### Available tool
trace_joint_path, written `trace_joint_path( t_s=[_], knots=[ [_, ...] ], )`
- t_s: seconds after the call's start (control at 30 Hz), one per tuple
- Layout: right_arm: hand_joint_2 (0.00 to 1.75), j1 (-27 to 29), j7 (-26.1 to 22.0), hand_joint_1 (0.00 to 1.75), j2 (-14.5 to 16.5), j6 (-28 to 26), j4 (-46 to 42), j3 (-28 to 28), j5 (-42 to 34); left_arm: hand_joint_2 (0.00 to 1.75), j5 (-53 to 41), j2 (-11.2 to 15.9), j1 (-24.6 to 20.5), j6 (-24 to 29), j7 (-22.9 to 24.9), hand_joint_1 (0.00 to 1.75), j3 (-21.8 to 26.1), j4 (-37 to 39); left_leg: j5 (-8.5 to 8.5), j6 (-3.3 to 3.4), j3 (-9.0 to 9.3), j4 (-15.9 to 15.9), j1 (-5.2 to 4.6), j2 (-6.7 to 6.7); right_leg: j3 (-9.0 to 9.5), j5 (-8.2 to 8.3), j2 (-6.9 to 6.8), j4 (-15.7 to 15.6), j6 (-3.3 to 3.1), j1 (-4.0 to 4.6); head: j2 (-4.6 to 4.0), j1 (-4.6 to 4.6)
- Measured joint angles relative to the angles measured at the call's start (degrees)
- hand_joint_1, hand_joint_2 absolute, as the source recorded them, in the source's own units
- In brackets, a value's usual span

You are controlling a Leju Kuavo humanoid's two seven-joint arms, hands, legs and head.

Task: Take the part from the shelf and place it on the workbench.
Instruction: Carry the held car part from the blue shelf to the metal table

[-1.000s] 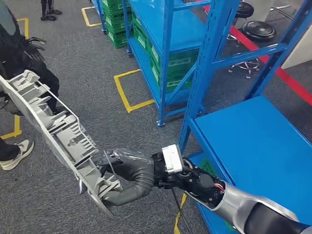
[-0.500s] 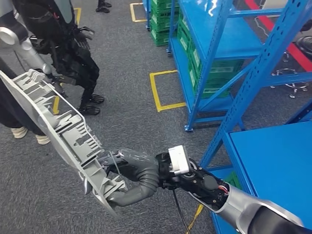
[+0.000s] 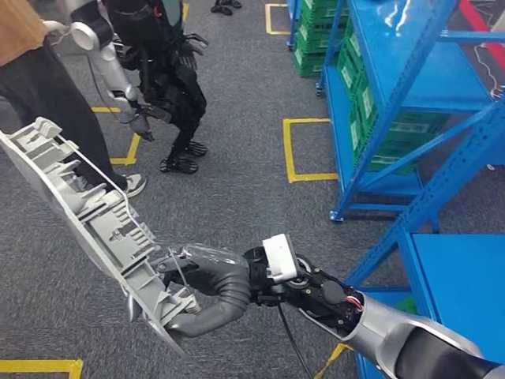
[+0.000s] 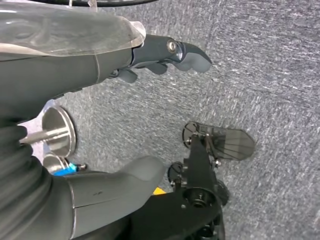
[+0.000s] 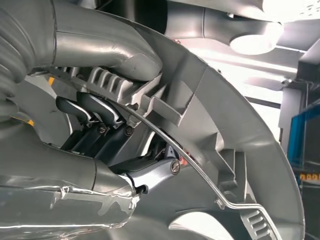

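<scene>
The long grey ribbed part (image 3: 89, 217) hangs tilted over the carpet, gripped at its lower end by the right hand (image 3: 200, 288); blue shelving (image 3: 411, 103) stands farther right; the left hand (image 4: 113, 100) hangs spread, holding nothing

The grey carpeted floor (image 3: 238, 174) bears yellow taped square outlines (image 3: 309, 150). On it stand tall blue metal shelf racks (image 3: 411, 118); their lowest levels hold green plastic crates (image 3: 357, 103). Another humanoid robot's dark feet (image 3: 178, 164) and a person's pale shoe (image 3: 136, 184) rest on the carpet.
</scene>
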Motion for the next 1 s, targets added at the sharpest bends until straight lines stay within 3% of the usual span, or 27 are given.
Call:
trace_joint_path(
  t_s=[0.03,0.1,0.17,0.2,0.23,0.27,0.3,0.33,0.4,0.47,0.53,0.6,0.67,0.73,0.77,0.8,0.9,0.97,1.0],
  knots=[
    [1.75,0.0,0.0,1.75,0.0,0.0,0.0,0.0,0.0,1.75,0.0,0.0,0.1,0.0,0.0,0.00,0.0,0.0,-0.04,0.35,0.06,0.0,0.03,-0.58,0.05,-0.32,0.11,0.1,0.31,-0.15,0.00,0.13],
    [1.75,0.0,0.0,1.75,0.0,0.0,0.0,0.0,0.0,1.75,-0.1,0.1,0.1,0.0,0.0,0.00,0.0,0.0,0.00,1.07,0.26,-0.1,0.15,-1.71,-0.96,-2.41,2.31,2.9,0.76,-0.50,0.00,0.46],
    [1.75,0.0,0.0,1.75,0.0,0.0,0.0,0.0,0.0,1.75,-0.2,0.1,-0.1,0.0,0.0,0.00,0.0,0.0,-0.01,1.59,0.36,-0.2,0.05,-2.84,-4.47,-6.39,5.05,10.7,0.84,-0.57,0.00,1.11],
    [1.75,0.1,0.0,1.75,0.0,-0.1,0.0,0.0,0.0,1.75,-0.2,0.1,-0.1,0.0,0.0,0.00,0.0,0.0,-0.02,1.74,0.38,-0.1,-0.07,-3.52,-6.64,-8.02,5.57,15.1,0.77,-0.53,0.00,1.36],
    [1.75,0.2,0.0,1.75,0.0,-0.1,0.0,0.0,0.0,1.75,-0.3,0.1,-0.1,0.0,0.0,0.00,0.0,0.0,-0.03,1.80,0.43,-0.1,-0.20,-4.29,-8.23,-8.63,5.82,18.0,0.65,-0.50,0.00,1.51],
    [1.75,0.2,0.0,1.75,0.0,-0.1,0.0,0.0,0.0,1.75,-0.3,0.1,-0.1,0.0,0.0,0.00,0.0,0.0,-0.05,1.83,0.50,-0.1,-0.30,-5.10,-8.82,-8.02,5.96,18.7,0.45,-0.49,0.00,1.56],
    [1.75,0.3,0.0,1.75,0.0,-0.1,0.0,0.0,0.0,1.75,-0.3,0.2,-0.1,0.0,0.0,0.00,0.0,0.0,-0.06,1.84,0.61,-0.1,-0.37,-5.97,-8.23,-6.17,6.22,16.7,0.15,-0.47,0.00,1.57],
    [1.75,0.3,0.0,1.75,0.0,-0.1,0.0,0.0,0.0,1.75,-0.3,0.1,-0.1,0.0,0.0,0.00,0.0,0.0,-0.06,1.83,0.74,-0.1,-0.39,-6.82,-6.70,-3.58,6.88,12.8,-0.21,-0.44,0.00,1.62],
    [1.75,0.2,0.0,1.75,0.0,-0.1,0.0,0.0,0.0,1.75,-0.3,0.0,-0.1,0.0,0.0,0.00,0.0,0.0,-0.01,1.68,0.77,-0.1,-0.42,-8.38,-3.48,0.24,9.44,4.7,-0.80,-0.43,0.00,1.57],
    [1.75,0.2,0.0,1.75,0.0,-0.1,0.0,0.0,0.0,1.75,-0.3,0.0,0.0,-0.1,0.0,0.00,0.0,0.0,0.22,1.18,0.41,-0.1,-0.25,-9.63,-2.03,0.89,10.76,1.5,-0.96,-0.36,0.00,1.58],
    [1.75,0.2,0.0,1.75,0.0,-0.1,0.0,0.0,0.0,1.75,-0.2,0.1,0.3,-0.1,0.0,0.00,0.0,0.0,0.50,0.46,0.02,-0.3,-0.09,-10.56,-1.43,1.18,9.58,0.7,-1.14,-0.47,0.00,1.62],
    [1.75,0.1,0.0,1.75,0.0,-0.1,0.0,0.0,-0.1,1.75,-0.1,0.1,0.5,-0.1,0.0,0.00,0.0,0.1,-0.98,-0.05,-1.20,1.8,-0.31,-8.54,-1.03,1.89,8.12,-0.3,-1.60,-0.77,0.00,1.01],
    [1.75,0.1,0.0,1.75,0.0,-0.1,0.0,0.0,-0.1,1.75,0.0,0.0,0.3,-0.2,0.0,0.00,0.0,0.1,-4.57,-0.43,-4.49,8.4,-0.39,-4.95,-0.98,2.23,6.51,-0.8,-1.93,-0.72,0.00,0.19],
    [1.75,0.1,0.0,1.75,0.0,-0.1,0.0,0.0,-0.1,1.75,0.1,0.0,0.3,-0.1,0.0,0.00,0.0,0.1,-6.89,-0.89,-7.77,15.1,-0.14,-3.42,-1.08,2.19,4.78,-0.8,-1.99,-0.58,0.00,-0.17],
    [1.75,0.2,0.0,1.75,0.0,-0.1,0.0,0.0,-0.1,1.75,0.1,0.0,0.3,-0.1,0.0,0.00,0.0,0.1,-6.60,-1.09,-8.10,15.7,0.01,-3.10,-1.10,2.11,3.97,-0.7,-1.96,-0.57,0.00,-0.24],
    [1.75,0.2,0.0,1.75,0.0,0.0,0.0,0.0,-0.1,1.75,0.2,0.0,0.4,-0.1,0.0,0.00,0.0,0.1,-5.31,-1.26,-7.13,13.9,0.16,-2.72,-1.10,2.01,3.25,-0.7,-1.86,-0.59,0.00,-0.31],
    [1.75,0.1,-0.1,1.75,0.0,0.0,0.0,0.0,-0.2,1.75,0.3,0.0,0.3,-0.1,-0.1,0.00,0.0,0.1,-0.63,-1.24,-0.74,2.2,0.21,0.22,-0.98,1.37,1.46,-0.3,-1.07,-0.40,0.00,-0.49],
    [1.75,0.1,-0.2,1.75,0.0,0.0,0.0,0.0,-0.3,1.75,0.4,0.0,0.3,-0.1,-0.2,0.00,0.0,0.1,-0.07,-0.52,0.66,-0.5,-0.08,0.83,-0.79,0.95,0.52,-0.1,-0.46,-0.07,0.00,-0.26],
    [1.75,0.0,-0.2,1.75,0.0,0.0,0.0,0.0,-0.3,1.75,0.4,0.0,0.3,-0.1,-0.3,0.00,0.0,0.1,0.00,-0.09,0.59,-0.5,-0.19,0.09,-0.57,0.79,0.02,-0.1,-0.19,-0.03,0.00,-0.06]
  ],
)
